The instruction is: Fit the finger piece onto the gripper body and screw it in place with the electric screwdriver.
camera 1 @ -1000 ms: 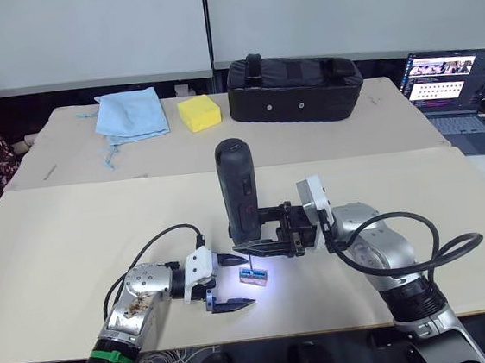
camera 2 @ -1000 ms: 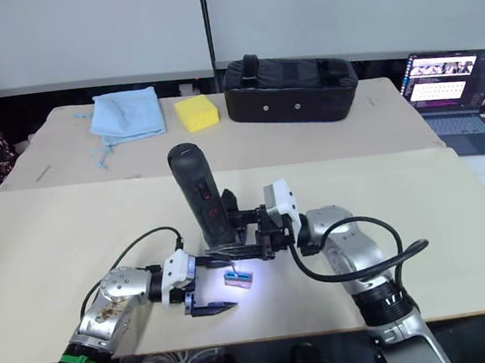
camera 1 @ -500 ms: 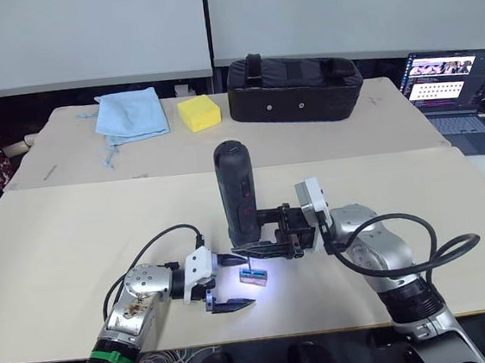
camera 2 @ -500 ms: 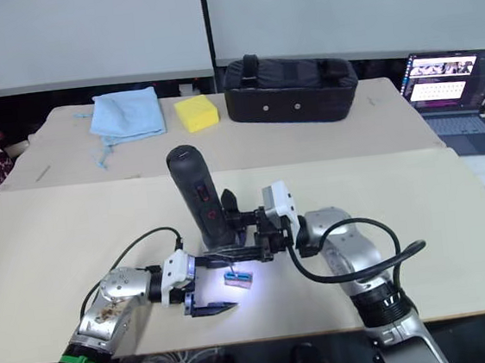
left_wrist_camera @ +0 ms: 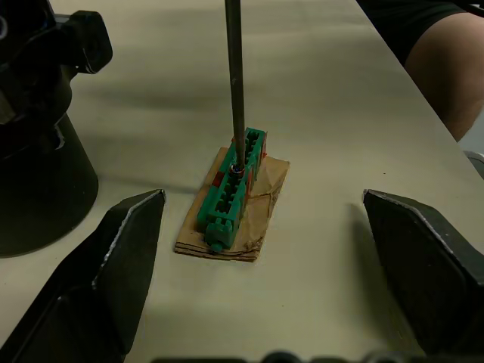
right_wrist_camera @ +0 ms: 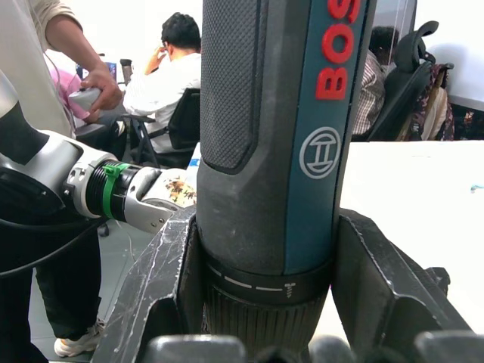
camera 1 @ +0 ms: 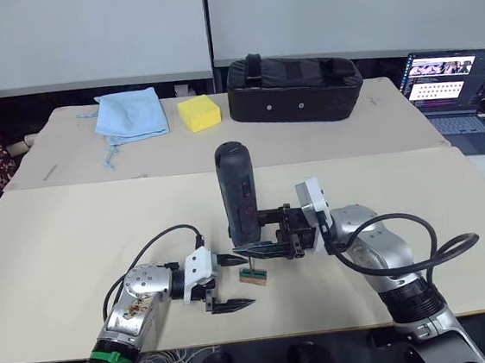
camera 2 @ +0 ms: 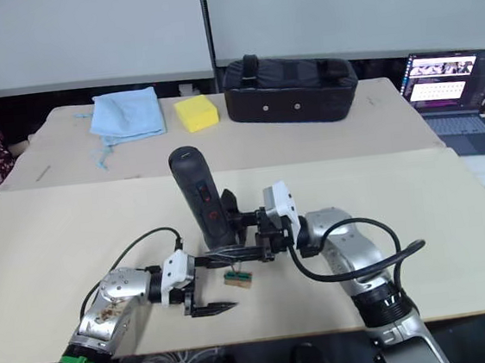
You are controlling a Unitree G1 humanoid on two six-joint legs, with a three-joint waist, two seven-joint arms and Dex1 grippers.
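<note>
My right gripper is shut on the electric screwdriver, a black cylinder with red markings that stands upright over the middle of the table. Its thin bit points down onto a green ribbed strip lying on a scrap of brown card. My left gripper is open at the table's near edge, with one finger on each side of the strip and touching neither it nor the bit. The fingers of both grippers are in view.
A large black bag, a yellow sponge and a blue cloth lie at the back of the table. A laptop is open at the far right. People sit and stand beyond the table.
The bright light at the screwdriver's tip has gone out, so the strip now looks green on brown card. Neither arm has clearly moved.
</note>
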